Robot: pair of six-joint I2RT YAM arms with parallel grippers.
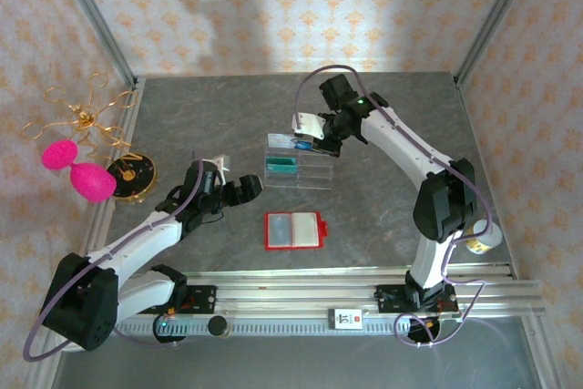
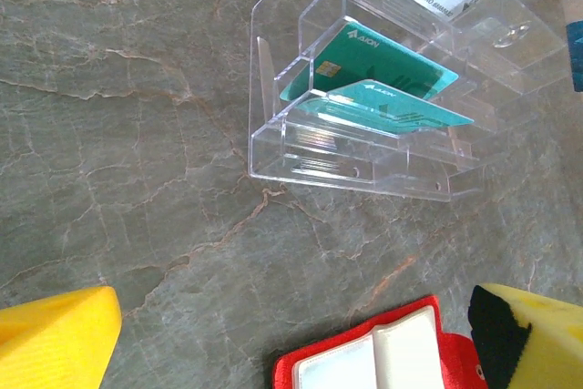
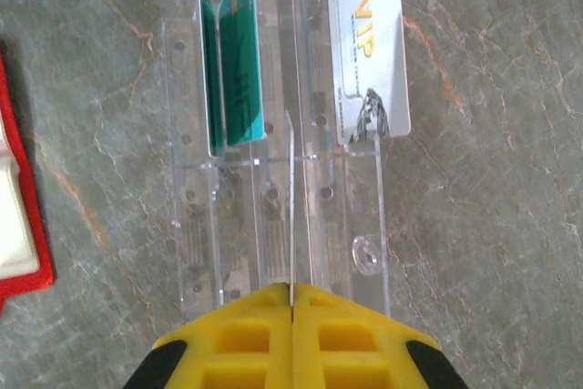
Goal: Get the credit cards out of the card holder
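Note:
The card holder (image 1: pixel 293 230) lies open on the table, red with pale inner pockets, and shows at the bottom of the left wrist view (image 2: pixel 373 362). Two teal credit cards (image 2: pixel 373 70) stand in a clear slotted tray (image 1: pixel 314 173). A whitish VIP card (image 3: pixel 369 52) leans in the tray's far slot. My right gripper (image 3: pixel 291 293) is shut on a thin blue card (image 3: pixel 291 207), seen edge-on above the tray. In the top view this card (image 1: pixel 305 123) hangs at the tray's back edge. My left gripper (image 1: pixel 239 190) hovers open to the left of the tray, its yellow fingers (image 2: pixel 55 334) wide apart and holding nothing.
Pink egg shapes (image 1: pixel 77 170) and a round black-and-gold object (image 1: pixel 132 173) sit at the table's left edge beside a metal frame post. A metal rail (image 1: pixel 364 289) runs along the near edge. Bare grey stone surface lies between the tray and the card holder.

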